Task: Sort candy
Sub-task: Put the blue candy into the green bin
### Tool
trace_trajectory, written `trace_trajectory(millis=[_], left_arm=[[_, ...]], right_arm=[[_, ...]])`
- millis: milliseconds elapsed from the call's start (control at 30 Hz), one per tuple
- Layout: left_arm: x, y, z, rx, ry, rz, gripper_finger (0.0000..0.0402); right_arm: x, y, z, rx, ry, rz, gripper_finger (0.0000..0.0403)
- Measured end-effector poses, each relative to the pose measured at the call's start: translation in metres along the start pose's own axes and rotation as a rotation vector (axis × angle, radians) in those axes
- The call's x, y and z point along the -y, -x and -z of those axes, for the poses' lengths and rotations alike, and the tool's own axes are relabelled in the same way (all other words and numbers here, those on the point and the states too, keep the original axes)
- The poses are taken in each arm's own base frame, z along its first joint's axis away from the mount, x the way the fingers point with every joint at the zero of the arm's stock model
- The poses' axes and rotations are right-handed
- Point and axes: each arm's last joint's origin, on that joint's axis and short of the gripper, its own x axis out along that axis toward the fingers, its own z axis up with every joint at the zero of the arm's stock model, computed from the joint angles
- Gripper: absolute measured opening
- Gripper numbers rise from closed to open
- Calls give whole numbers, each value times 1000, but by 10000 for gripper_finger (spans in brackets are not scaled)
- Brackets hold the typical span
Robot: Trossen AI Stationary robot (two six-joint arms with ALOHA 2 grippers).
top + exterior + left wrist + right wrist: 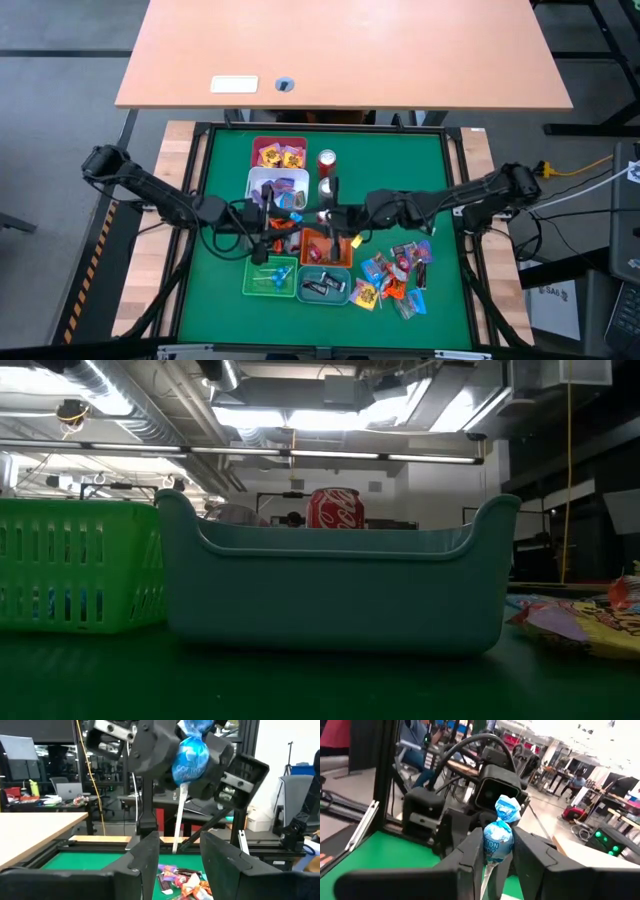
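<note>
Both arms meet mid-table above bins. Right end effector [492,852] clamped on blue lollipop [498,840], wrapped head up between fingers, white stick hanging straight down. Left end effector [180,855] part open, holding nothing I can see, fingers flanking stick's lower end. Stick's long axis vertical, so I judge handover turns on left fingers closing across it. Green bin [270,277] just below left arm, already has lollipops. Unsorted candy pile [395,278] lies to right.
</note>
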Motion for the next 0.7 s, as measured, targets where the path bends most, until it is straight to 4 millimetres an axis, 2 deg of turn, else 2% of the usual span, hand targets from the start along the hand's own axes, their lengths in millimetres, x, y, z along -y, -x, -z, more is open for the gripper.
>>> trace_trajectory(millis=[167,433,567,700], left_arm=[[-1,0,0,5,-5,-2,132],[0,0,0,0,-12,-3,119],[-1,0,0,-5,-14,-4,79],[-1,0,1,-10,-16,-7,20]], right_arm=[[2,-15,15,21,-3,-22,88],[0,-19,19,27,0,-28,88],[0,-19,19,28,0,-28,88],[0,-19,19,27,0,-27,88]])
